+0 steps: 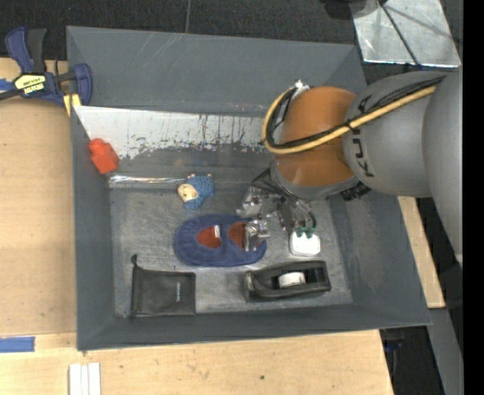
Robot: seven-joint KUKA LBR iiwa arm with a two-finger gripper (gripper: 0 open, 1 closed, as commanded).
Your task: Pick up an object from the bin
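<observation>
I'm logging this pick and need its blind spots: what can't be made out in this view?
In the camera view:
- Right end of the blue slipper-like thing: covered by the gripper, so contact can't be told.
- The white-and-green thing: too small to name.
- The blue-and-yellow thing by the back wall: too small to identify.
- Back-right floor of the bin: hidden by the orange wrist cover.

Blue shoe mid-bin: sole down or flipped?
Sole down: the blue shoe lies with its opening facing up, orange lining visible inside. The gripper is over its right end.
</observation>
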